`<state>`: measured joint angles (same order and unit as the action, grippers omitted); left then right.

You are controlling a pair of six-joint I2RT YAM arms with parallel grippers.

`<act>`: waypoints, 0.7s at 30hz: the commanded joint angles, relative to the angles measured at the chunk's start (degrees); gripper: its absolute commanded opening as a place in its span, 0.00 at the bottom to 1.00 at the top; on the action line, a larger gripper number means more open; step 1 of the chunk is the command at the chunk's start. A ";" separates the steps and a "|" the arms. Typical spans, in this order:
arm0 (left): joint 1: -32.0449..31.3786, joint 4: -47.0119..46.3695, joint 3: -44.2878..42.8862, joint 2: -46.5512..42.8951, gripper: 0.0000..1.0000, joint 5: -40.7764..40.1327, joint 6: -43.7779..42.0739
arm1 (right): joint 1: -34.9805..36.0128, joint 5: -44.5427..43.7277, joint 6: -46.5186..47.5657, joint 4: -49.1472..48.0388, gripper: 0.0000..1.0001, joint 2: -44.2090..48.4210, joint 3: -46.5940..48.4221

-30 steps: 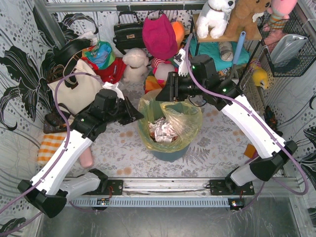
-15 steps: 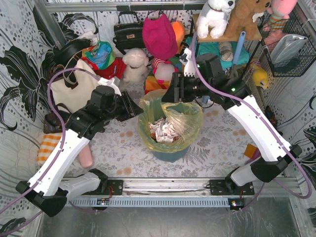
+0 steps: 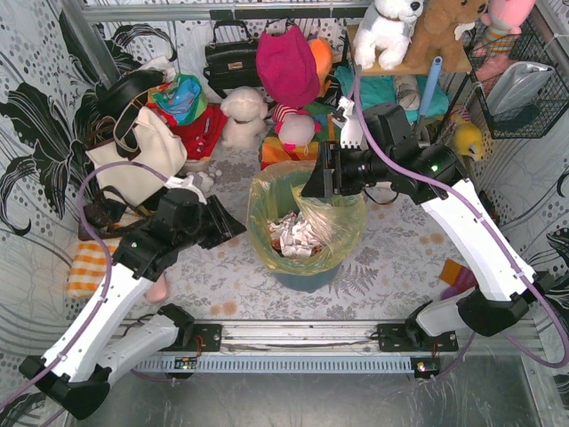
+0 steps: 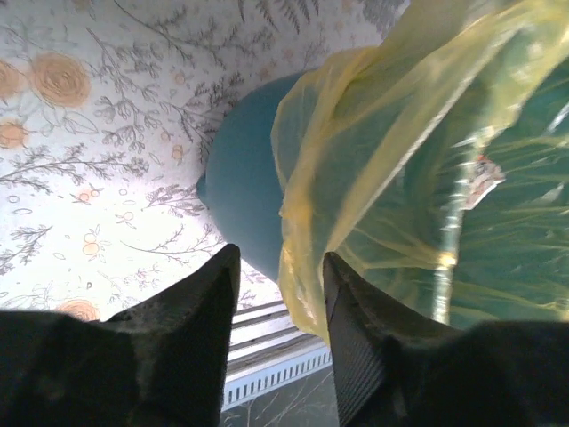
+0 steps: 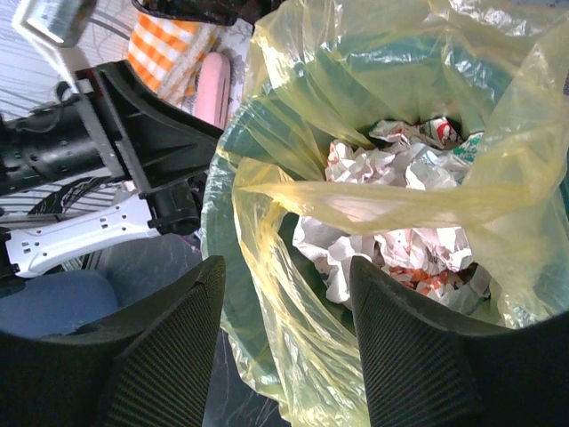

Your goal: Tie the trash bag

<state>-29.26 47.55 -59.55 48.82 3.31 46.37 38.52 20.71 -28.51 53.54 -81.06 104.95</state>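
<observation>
Yellow-green trash bag (image 3: 345,216) holds crumpled paper (image 3: 292,236) — its print illegible.

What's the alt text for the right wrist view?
The open right gripper looks down into the trash bag: yellow-green film draped loosely over a teal bin, crumpled white paper inside. The left gripper sits at upper left.

Glossy crinkled plastic trash bag (image 3: 347,218), crumpled paper (image 3: 298,236)

Teal bin (image 3: 307,277); black handbag (image 3: 233,60)
</observation>
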 commanded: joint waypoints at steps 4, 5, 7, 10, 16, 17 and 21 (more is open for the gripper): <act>-0.28 -13.99 9.65 -2.37 0.55 9.40 2.43 | 0.41 0.07 1.53 3.62 0.58 -0.53 2.44; -0.30 -14.69 10.49 -2.26 0.55 9.87 2.41 | 0.41 0.11 1.43 3.71 0.58 -0.70 2.54; -0.36 -16.42 12.10 -2.43 0.55 10.34 2.72 | 0.41 0.27 1.51 3.84 0.59 -1.00 2.37; -0.26 -18.41 14.08 -2.48 0.55 10.54 3.02 | 0.46 0.76 1.13 3.67 0.58 -1.30 1.66; -0.27 -22.41 17.91 -0.43 0.54 12.15 3.37 | 0.92 0.19 0.24 2.70 0.58 -1.27 -0.65; -0.27 -23.01 18.37 -0.06 0.53 12.46 3.32 | 0.98 0.21 0.09 2.45 0.58 -1.29 -0.89; -0.26 -24.69 19.18 1.06 0.53 12.77 2.95 | 1.20 0.38 -0.38 1.88 0.58 -1.60 -1.28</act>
<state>-29.26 28.71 -41.21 49.28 14.48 49.45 39.29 20.73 -27.86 56.34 -82.21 104.33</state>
